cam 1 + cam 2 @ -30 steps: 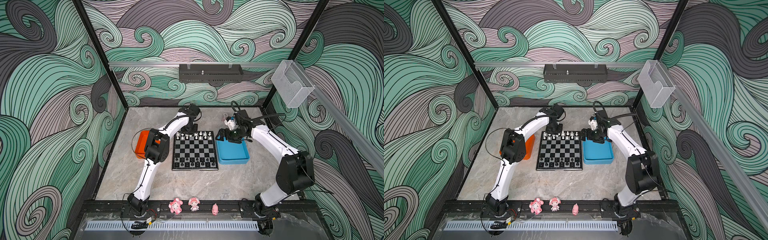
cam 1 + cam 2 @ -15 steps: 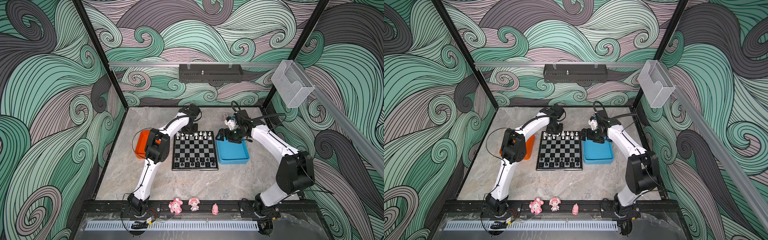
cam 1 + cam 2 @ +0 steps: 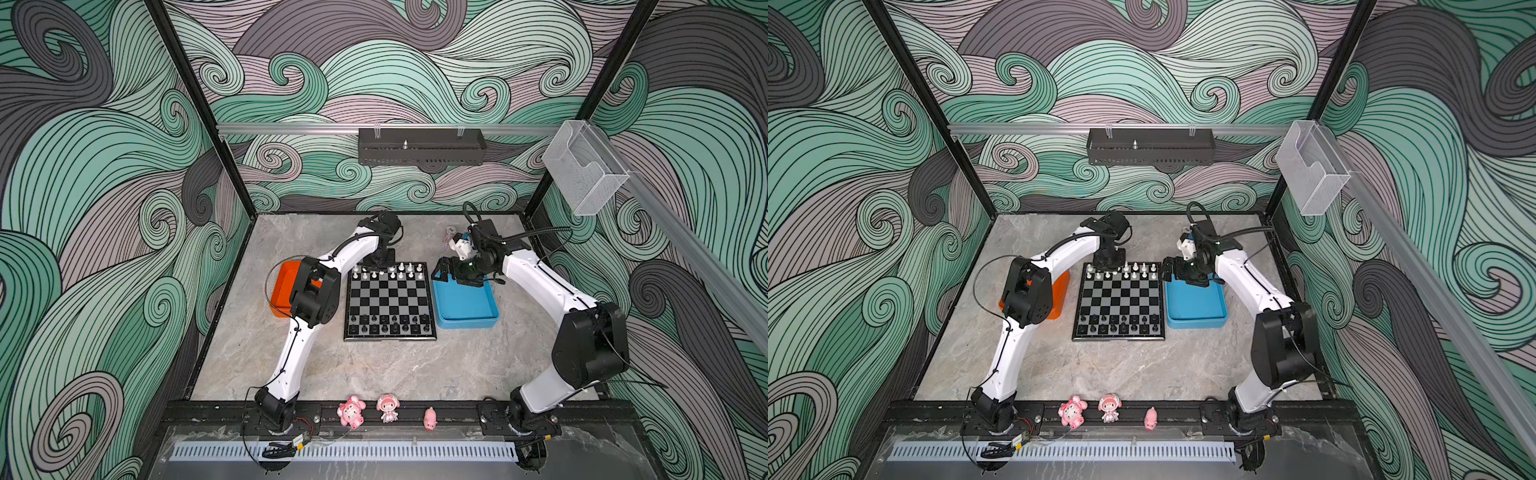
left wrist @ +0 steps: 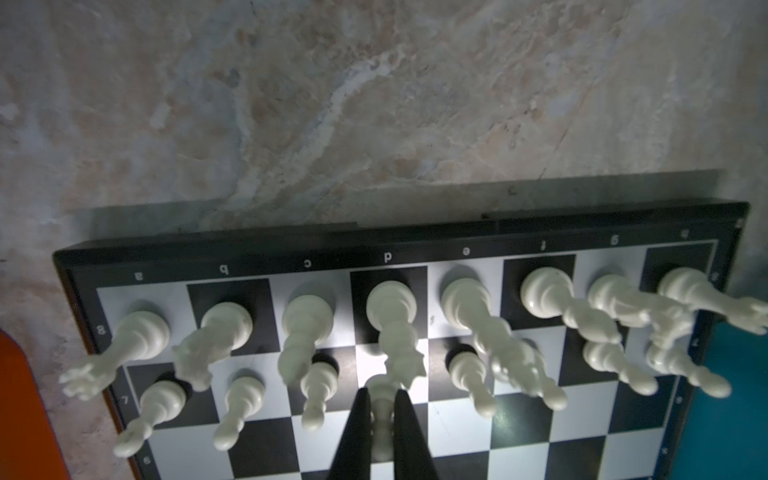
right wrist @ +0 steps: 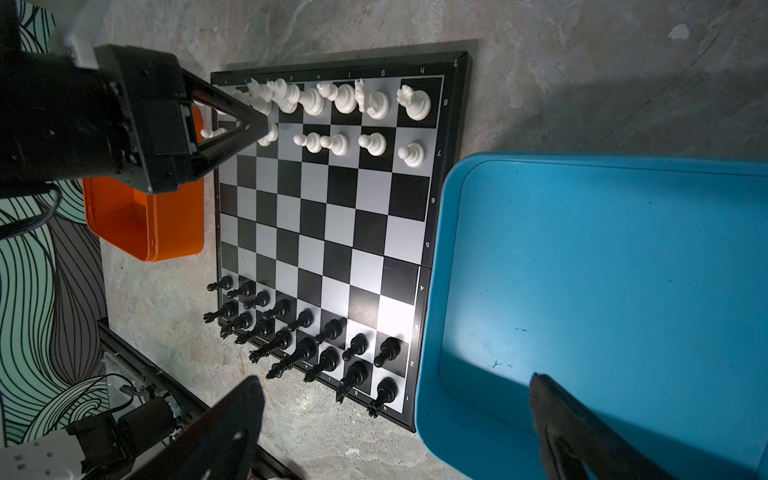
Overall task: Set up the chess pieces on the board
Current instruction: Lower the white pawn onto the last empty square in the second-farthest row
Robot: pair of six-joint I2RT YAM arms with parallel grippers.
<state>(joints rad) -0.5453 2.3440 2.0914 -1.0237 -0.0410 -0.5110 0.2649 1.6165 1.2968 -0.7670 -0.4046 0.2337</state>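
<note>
Nearest us, three pink figurines (image 3: pixel 387 409) stand on the front rail (image 3: pixel 457 411), and just behind them the black chess pieces (image 3: pixel 388 325) fill the two near rows of the board (image 3: pixel 390 297). At the far rows, among the white chess pieces (image 3: pixel 401 270), the left gripper (image 4: pixel 380 409) is clamped on a white pawn (image 4: pixel 380 432) over the one free pawn square, we judge to seat it there. The right gripper (image 3: pixel 444 272) hangs spread wide and empty above the bare blue tray (image 3: pixel 465 307) beside the board, apparently idle because the tray offers nothing to fetch.
</note>
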